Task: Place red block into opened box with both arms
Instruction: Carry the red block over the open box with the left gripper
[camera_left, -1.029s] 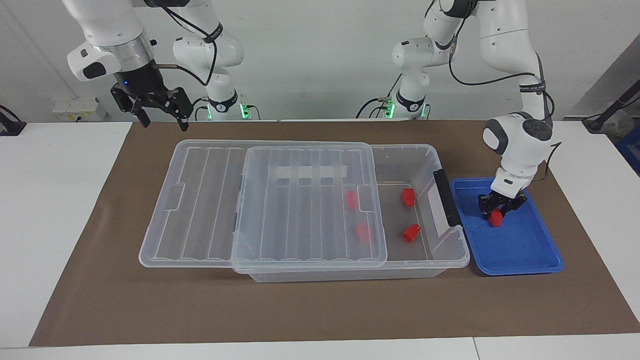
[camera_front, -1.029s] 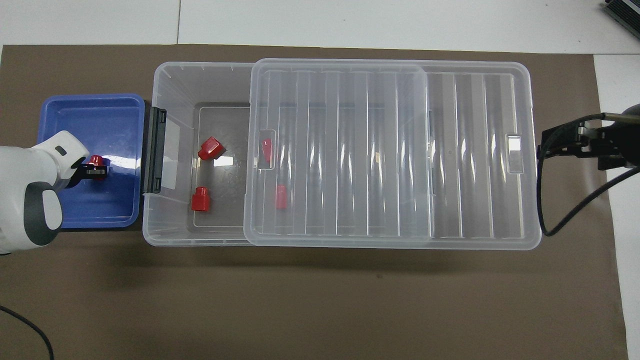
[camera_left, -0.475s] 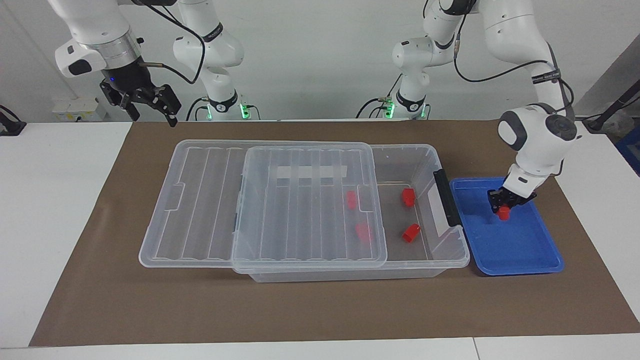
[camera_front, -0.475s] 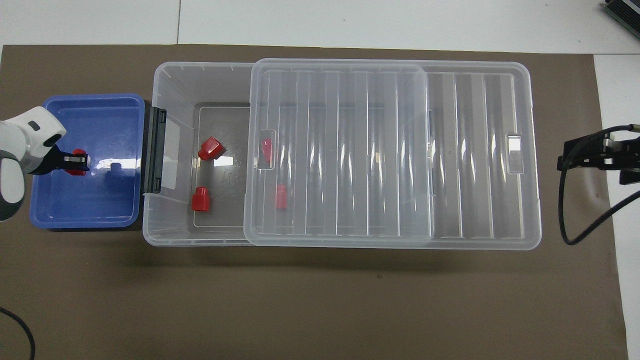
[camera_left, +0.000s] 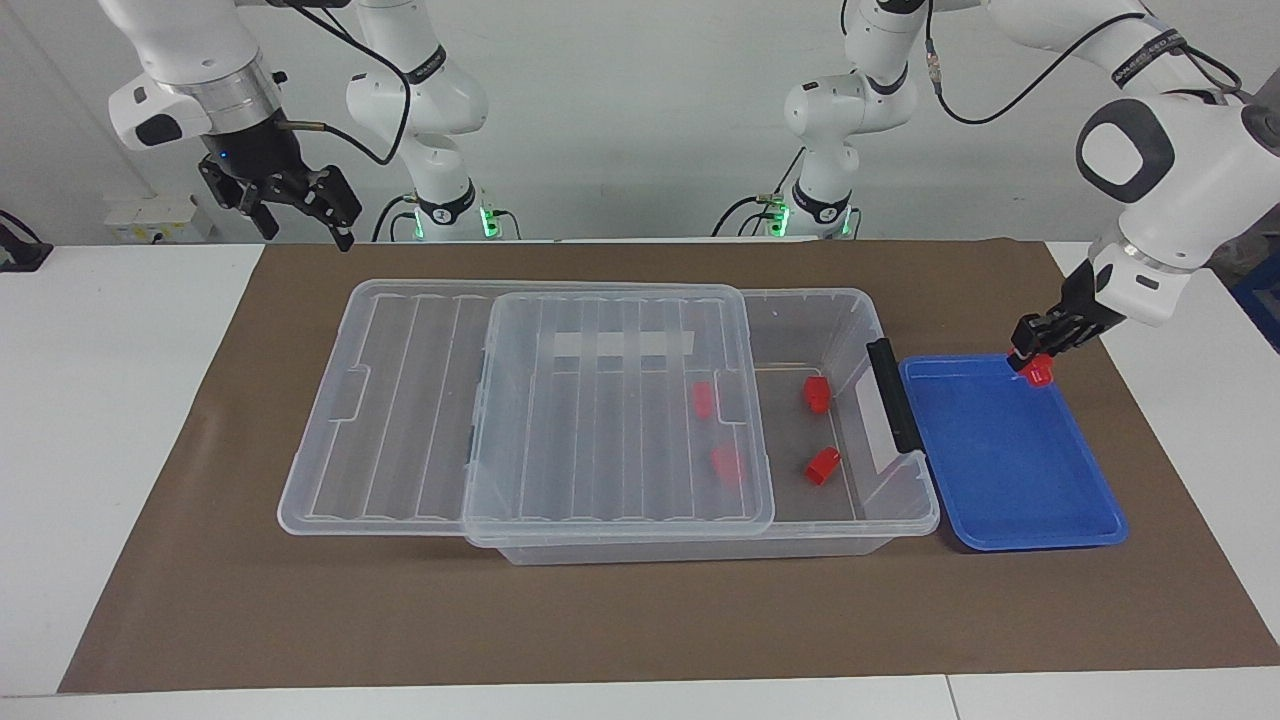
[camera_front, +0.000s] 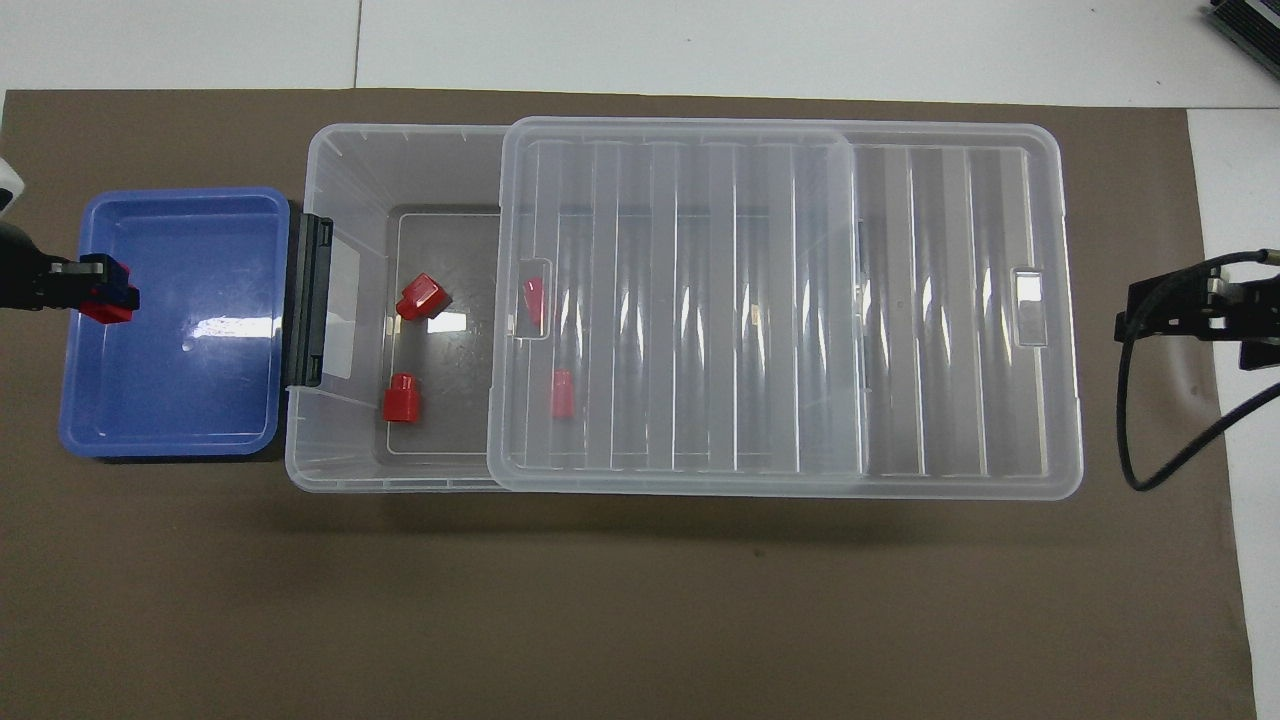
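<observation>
The red block (camera_left: 1040, 373) is a small bright red plastic piece, clamped between the fingertips of the left hand (camera_left: 1034, 359), which is closed tight on it; only its lower part shows beneath the black fingers. The left hand hangs in the air over the blue tray (camera_left: 1010, 470), above the tray's edge at the left arm's end of the table (camera_left: 150, 450). The left arm (camera_left: 1170, 170) bends down from high up, its wrist slanting toward the tray so that the hand points down and toward the box (camera_left: 850, 330).

The box, a large clear bin, stands just beside the tray, its black handle (camera_left: 893, 395) touching the tray's rim. Its ribbed lid (camera_left: 620, 400) is slid toward the right arm's end, leaving the part of the box nearest the left hand uncovered. Four more red blocks lie on the box floor: two in the uncovered part (camera_left: 817, 394) (camera_left: 822, 465) and two seen through the lid (camera_left: 704, 398) (camera_left: 727, 465).

The right hand (camera_left: 305, 230), fingers spread apart and holding nothing, waits in the air well apart from the box, over the brown mat (camera_left: 250, 600) at the right arm's end.
</observation>
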